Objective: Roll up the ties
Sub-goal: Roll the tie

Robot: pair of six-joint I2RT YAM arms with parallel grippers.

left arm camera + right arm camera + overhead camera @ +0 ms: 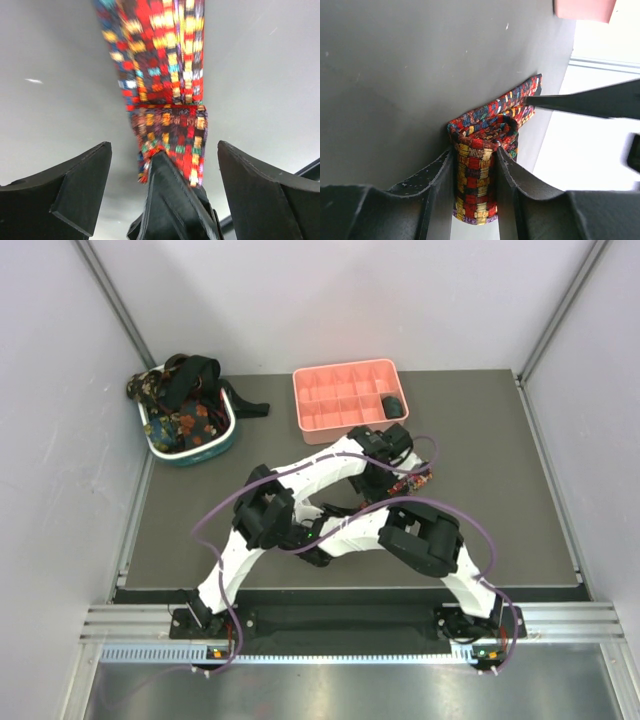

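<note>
The red, yellow and dark plaid necktie (475, 175) lies flat on the dark grey table top (395, 75). Its near end is turned over into the first small coil of a roll. That coil sits right at the tips of the right gripper (476, 150), whose two fingers are pressed together on it, one against each side. From there the loose length runs ahead and to the right of this gripper.

In the left wrist view the same strip runs straight away from the left gripper (163, 146), with its long axis in line with the way that gripper points. The left fingers are spread wide and straddle the folded end without touching it. A dark part between them, probably the right gripper's tip, overlaps that end. In the right wrist view one left finger (590, 100) reaches in level with the cloth just beyond the coil; I cannot tell if it touches.

So the right arm has the tie and the left is just beside it. Winding on probably calls for the right to turn the coil along the strip.

Beyond both grippers stands the pink plastic compartment tray (325, 400), with one dark roll (393, 406) in a compartment. Well off to their left is the teal-and-white oval basket (195, 452), which holds the other ties (185, 390).
</note>
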